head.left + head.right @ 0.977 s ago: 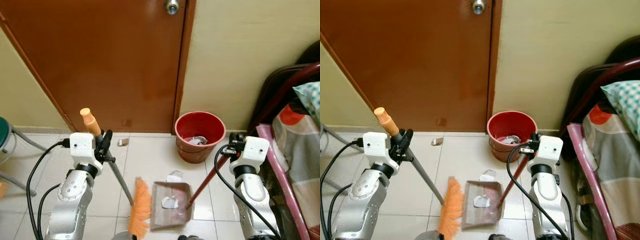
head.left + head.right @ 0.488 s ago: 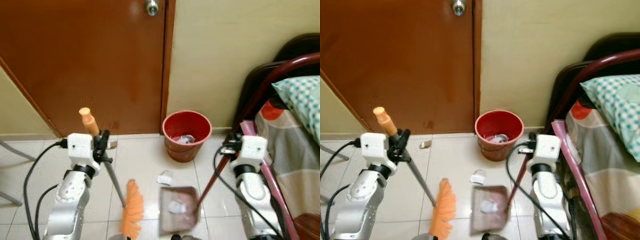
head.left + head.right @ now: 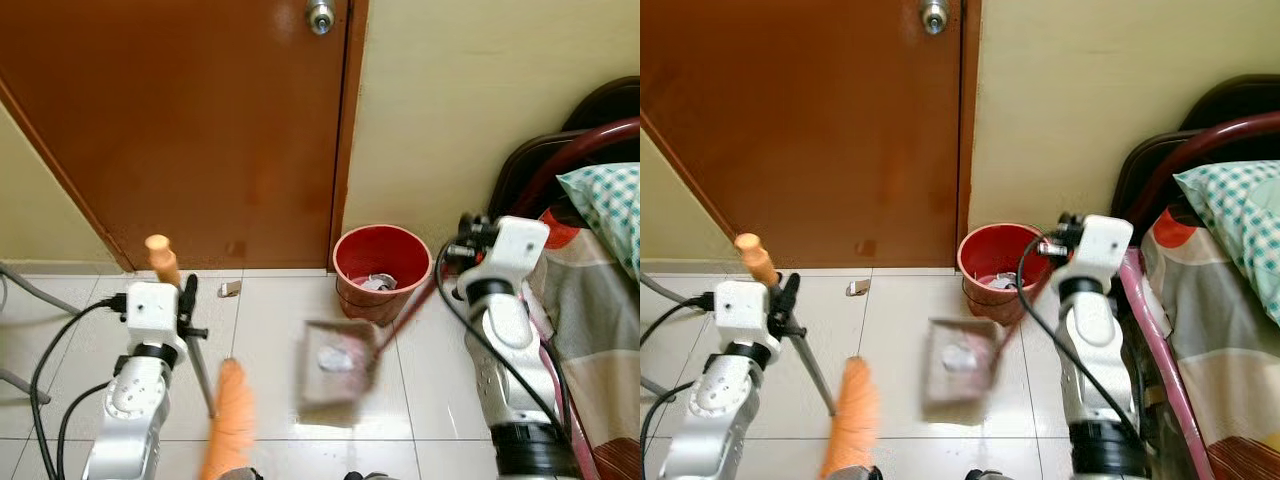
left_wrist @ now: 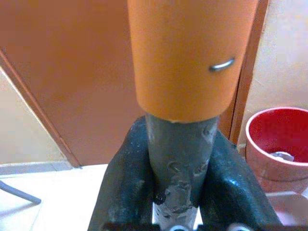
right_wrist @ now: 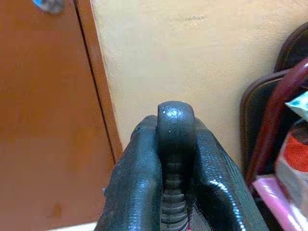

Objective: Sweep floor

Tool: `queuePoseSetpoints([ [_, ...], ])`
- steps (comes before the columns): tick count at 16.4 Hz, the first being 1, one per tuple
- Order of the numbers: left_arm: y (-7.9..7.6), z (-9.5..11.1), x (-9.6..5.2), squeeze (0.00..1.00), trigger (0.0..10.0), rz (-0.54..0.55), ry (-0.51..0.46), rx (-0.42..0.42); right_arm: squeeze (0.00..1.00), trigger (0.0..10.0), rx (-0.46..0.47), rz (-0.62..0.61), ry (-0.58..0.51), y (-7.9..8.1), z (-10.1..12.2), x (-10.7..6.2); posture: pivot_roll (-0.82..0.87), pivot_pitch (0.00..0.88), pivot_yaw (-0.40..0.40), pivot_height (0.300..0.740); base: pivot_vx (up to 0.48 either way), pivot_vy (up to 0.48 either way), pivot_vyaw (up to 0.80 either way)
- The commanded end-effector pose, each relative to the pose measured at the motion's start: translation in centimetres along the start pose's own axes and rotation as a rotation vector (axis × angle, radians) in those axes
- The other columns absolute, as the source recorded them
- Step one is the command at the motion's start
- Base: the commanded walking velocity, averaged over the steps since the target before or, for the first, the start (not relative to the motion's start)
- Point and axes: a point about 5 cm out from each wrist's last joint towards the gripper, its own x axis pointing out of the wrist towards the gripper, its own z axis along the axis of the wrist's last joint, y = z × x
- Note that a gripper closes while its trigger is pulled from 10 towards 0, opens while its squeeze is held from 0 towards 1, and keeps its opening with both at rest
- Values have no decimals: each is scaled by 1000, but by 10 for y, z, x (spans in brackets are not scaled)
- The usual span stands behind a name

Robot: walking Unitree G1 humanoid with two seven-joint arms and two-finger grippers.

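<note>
While the right pincer (image 5: 175, 163) pinches the dustpan (image 3: 336, 362) handle, lifting it beside the red bucket (image 3: 381, 273), the left pincer (image 4: 179, 192) clamps the broom (image 3: 228, 415), its wrist view revealing grey shaft.

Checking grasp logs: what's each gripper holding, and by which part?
Left gripper clamps the broom on its grey shaft below the orange end cap. Right gripper clamps the dustpan by its black handle tip.

Head pair down at door (image 3: 200, 120) and bucket (image 3: 380, 265); wrist cameras close.
</note>
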Motion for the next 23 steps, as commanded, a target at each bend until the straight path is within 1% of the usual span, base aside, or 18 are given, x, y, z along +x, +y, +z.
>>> queuePoseSetpoints([
  [1, 1, -5, -3, 0, 10000, 13, 17, 38, 0, 10000, 47, -1, -65, 3, 22, 7, 35, 100, 5, 740, 0, 0, 0],
  [3, 0, -5, -2, 0, 10000, 15, 14, 35, 0, 10000, 59, 20, -96, 8, 37, 15, 31, 100, 2, 740, 0, 0, 0],
  [4, -2, -5, 1, 0, 10000, 15, 10, 35, 0, 10000, 124, 47, -128, 15, 58, 26, 28, 98, 1, 740, 0, 0, 0],
  [5, -3, -5, 2, 0, 10000, 14, 7, 35, 0, 10000, 144, 57, -149, 17, 69, 30, 27, 100, 1, 740, 0, 0, 0],
  [6, -3, -5, 3, 0, 10000, 15, 8, 28, 0, 10000, 159, 70, -198, 17, 90, 36, 27, 101, 1, 740, 0, 0, 0],
  [8, -3, -5, 3, 0, 10000, 15, 11, 23, 0, 10000, 113, 69, -286, 9, 116, 42, 27, 107, 3, 740, 0, 0, 0],
  [9, -4, -6, 3, 0, 10000, 13, 12, 23, 0, 10000, 119, 63, -299, 5, 123, 44, 27, 107, 3, 740, 0, 0, 0],
  [10, -4, -6, 3, 0, 10000, 8, 13, 22, 0, 10000, 124, 52, -328, -3, 137, 49, 23, 109, 5, 740, 0, 0, 0],
  [11, -5, -6, 3, 0, 10000, 4, 13, 21, 0, 10000, 111, 38, -360, -13, 149, 53, 22, 111, 5, 740, 0, 0, 0],
  [12, -6, -6, 4, 0, 10000, 2, 12, 21, 0, 10000, 100, 27, -378, -17, 154, 54, 22, 111, 5, 740, 0, 0, 0],
  [13, -7, -3, 6, 0, 10000, -12, 2, 22, 0, 10000, 85, 22, -444, -22, 170, 53, 27, 113, 5, 740, 0, 0, 0],
  [15, -8, -1, 7, 0, 10000, -19, -2, 22, 0, 10000, -6, 31, -528, -23, 190, 50, 27, 115, 8, 740, 0, 0, 0],
  [16, -7, -1, 7, 0, 10000, -22, 0, 22, 0, 10000, -89, 22, -578, -26, 201, 48, 27, 115, 9, 740, 0, 0, 0],
  [17, -7, -1, 7, 0, 10000, -24, 0, 22, 0, 10000, -111, 25, -595, -26, 204, 48, 26, 117, 13, 740, 0, 0, 0],
  [18, -9, -2, 7, 0, 10000, -31, 2, 20, 0, 10000, -173, 46, -621, -23, 208, 47, 26, 117, 13, 740, 0, 0, 0],
  [19, -11, -1, 7, 0, 10000, -37, 2, 17, 0, 10000, -256, 105, -637, -13, 204, 44, 28, 119, 12, 740, 0, 0, 0],
  [20, -13, -1, 7, 0, 10000, -41, 1, 15, 0, 10000, -338, 162, -645, -4, 198, 42, 29, 121, 12, 740, 0, 0, 0],
  [23, -14, -1, 6, 0, 10000, -51, 2, 12, 0, 10000, -460, 301, -623, 23, 167, 36, 30, 123, 11, 740, 0, 0, 0],
])
